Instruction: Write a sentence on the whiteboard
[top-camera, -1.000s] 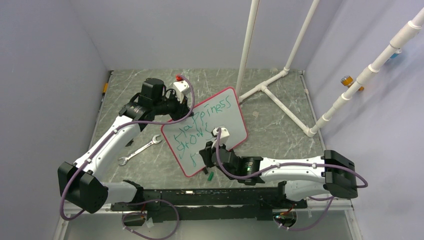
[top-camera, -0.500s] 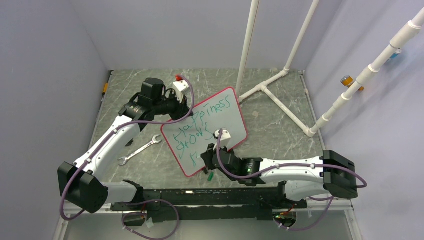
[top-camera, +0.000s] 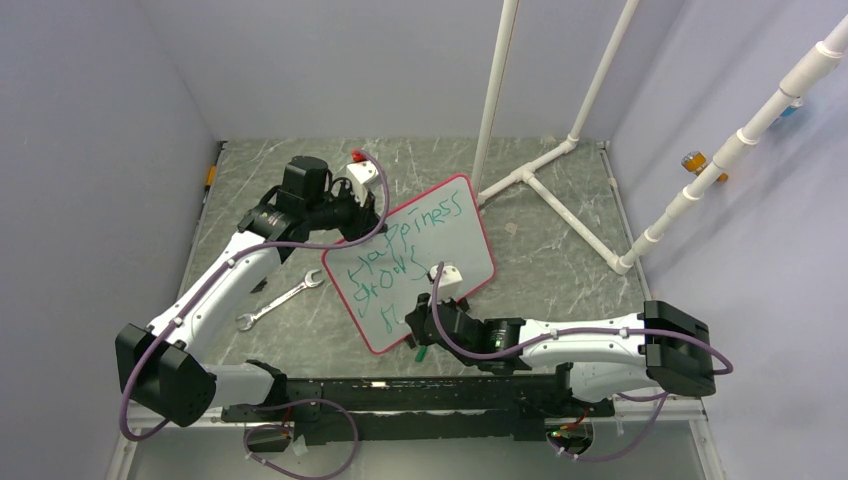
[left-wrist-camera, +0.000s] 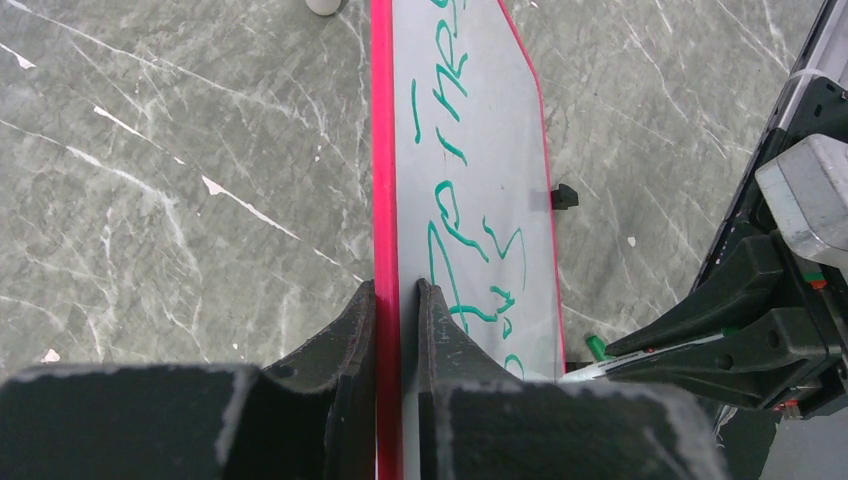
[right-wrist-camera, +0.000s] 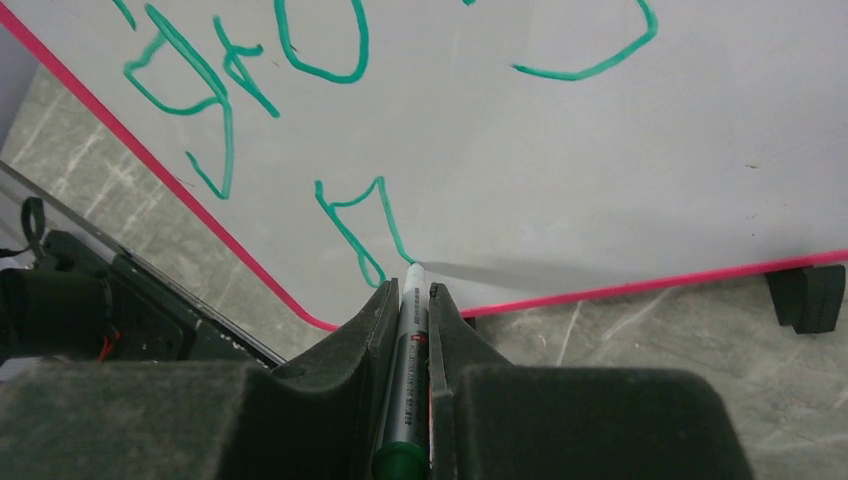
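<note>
Red-framed whiteboard sits askew; green sentence slants across it, third line barely begun

High overview; both wrist close-ups on whiteboard

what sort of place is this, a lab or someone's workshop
Probably a lab robot test cell: the left arm and right arm are mounted at a stone-patterned table, plain walls box it in, and a white pipe frame stands behind.

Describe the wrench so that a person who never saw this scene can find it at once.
Start at the red-framed whiteboard in the middle of the grey marbled table. Just left of it, the wrench lies flat on the stone. It is the only loose metal tool: slim, silver, slanted.
</note>
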